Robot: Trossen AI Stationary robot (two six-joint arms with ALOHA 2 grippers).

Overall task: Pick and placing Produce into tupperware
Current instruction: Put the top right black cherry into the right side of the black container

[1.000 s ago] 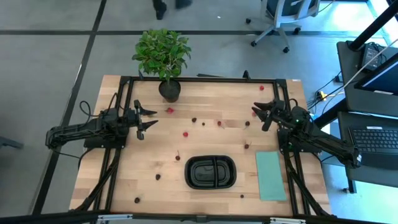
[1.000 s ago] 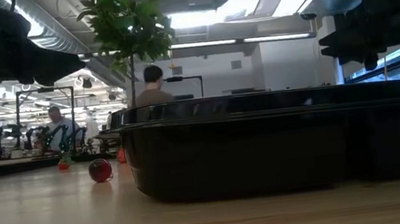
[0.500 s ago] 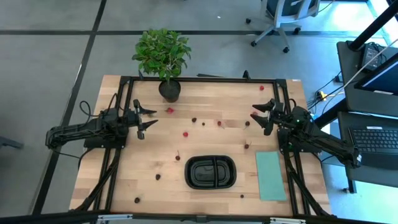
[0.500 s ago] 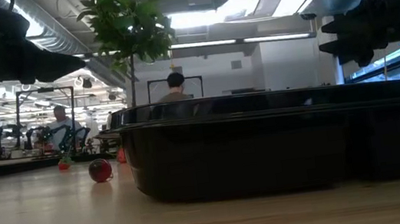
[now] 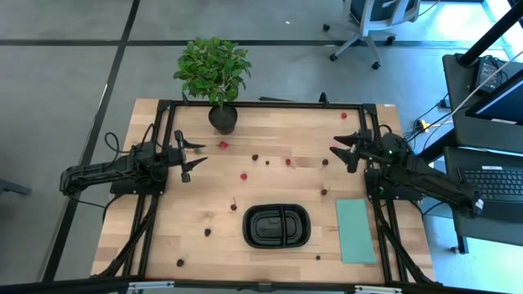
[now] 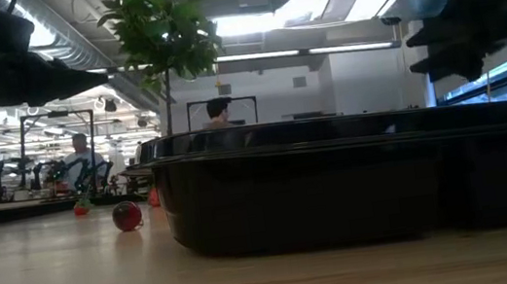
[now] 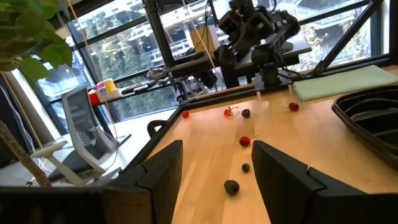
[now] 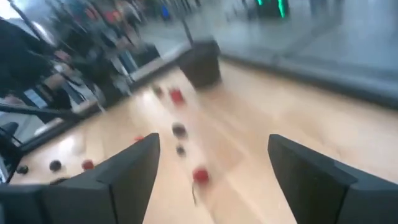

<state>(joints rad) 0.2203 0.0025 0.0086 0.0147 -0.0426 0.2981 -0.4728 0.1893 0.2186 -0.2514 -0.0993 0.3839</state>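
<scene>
Many tiny red and dark berries lie scattered on the wooden table, among them a red one (image 5: 222,144) and dark ones (image 5: 255,157) (image 5: 324,162). The black two-compartment container (image 5: 278,226) stands near the front edge and holds nothing; it fills the low view (image 6: 356,177). My left gripper (image 5: 194,153) hovers open at the table's left, and berries (image 7: 231,186) show ahead of its fingers. My right gripper (image 5: 340,149) hovers open at the far right, with a red berry (image 8: 200,175) ahead of it. Both grippers are empty.
A potted green plant (image 5: 214,73) stands at the far edge, left of centre. A flat pale teal rectangle (image 5: 355,230) lies right of the container. A berry (image 6: 127,215) lies left of the container in the low view. People show in the room behind.
My right gripper has opened wider and turned slightly, staying nearly in place; its wrist view is blurred. A person in the room behind has walked toward the right.
</scene>
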